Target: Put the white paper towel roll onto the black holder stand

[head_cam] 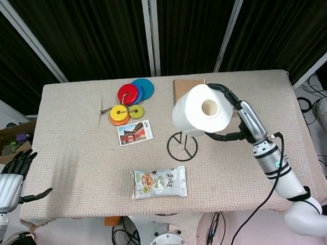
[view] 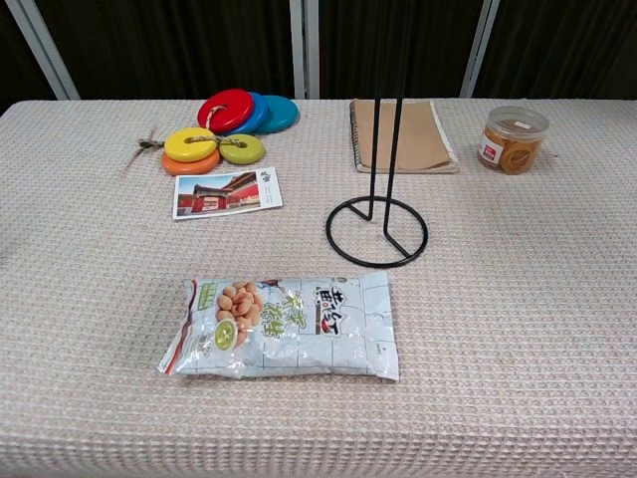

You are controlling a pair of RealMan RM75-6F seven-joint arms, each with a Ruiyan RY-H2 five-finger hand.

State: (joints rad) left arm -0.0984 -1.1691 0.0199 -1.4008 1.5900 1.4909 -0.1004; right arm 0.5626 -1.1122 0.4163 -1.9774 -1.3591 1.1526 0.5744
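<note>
In the head view my right hand [head_cam: 234,120] grips the white paper towel roll [head_cam: 201,109] and holds it high in the air, above the black holder stand [head_cam: 182,146]. The roll's hollow core faces up toward the camera, and the roll hides the top of the stand's upright rods. In the chest view the stand [view: 377,231] rises from its ring base at the table's middle, with neither the roll nor the right hand in frame. My left hand [head_cam: 10,183] hangs off the table's left edge, fingers apart, holding nothing.
A snack bag [head_cam: 159,182] lies in front of the stand. A postcard [head_cam: 134,132] and coloured discs [head_cam: 130,101] sit to the back left. A brown notebook [view: 400,134] and a small jar [view: 512,137] lie at the back right.
</note>
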